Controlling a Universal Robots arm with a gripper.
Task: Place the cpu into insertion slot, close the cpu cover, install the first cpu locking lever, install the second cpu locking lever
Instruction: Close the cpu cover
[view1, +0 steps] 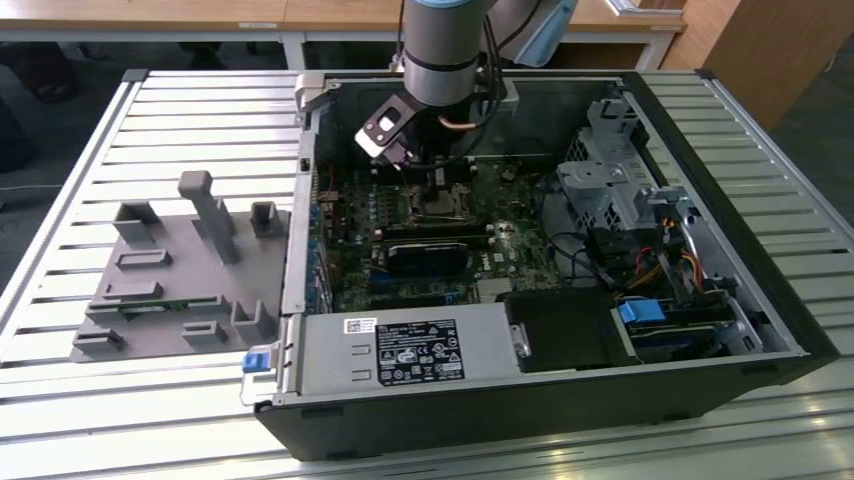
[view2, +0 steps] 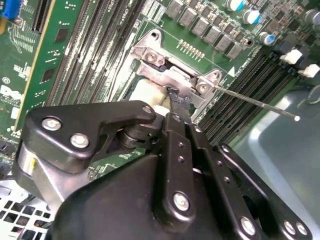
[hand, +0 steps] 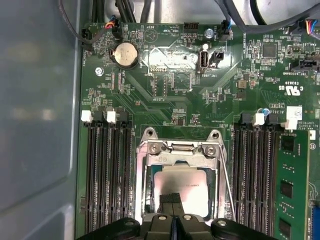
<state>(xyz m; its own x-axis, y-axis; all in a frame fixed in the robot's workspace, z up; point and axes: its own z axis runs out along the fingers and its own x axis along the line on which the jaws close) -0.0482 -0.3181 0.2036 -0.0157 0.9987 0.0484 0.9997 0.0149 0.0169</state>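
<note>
The cpu (hand: 186, 184) lies flat in the insertion slot (hand: 150, 176), its silvery top showing through the window of the cpu cover (hand: 176, 152). The cover's grey frame lies down around the chip. My gripper (hand: 172, 198) is shut, its two fingertips pressed together with nothing between them, right over the chip's near edge. In the second wrist view the gripper (view2: 178, 101) tips sit against the pale cpu (view2: 146, 92) below the cover's hinge bracket (view2: 172, 74). A thin locking lever (view2: 260, 104) sticks out free beside the socket. In the exterior view the gripper (view1: 424, 172) hangs just above the slot (view1: 435, 207).
Memory slots (hand: 106, 170) flank the socket on both sides, with a green card (hand: 291, 185) beyond. The case wall (hand: 37, 100) rises close by. Drive cages and cables (view1: 627, 190) fill the exterior view's right; a grey fixture (view1: 180, 270) sits on the slatted table outside.
</note>
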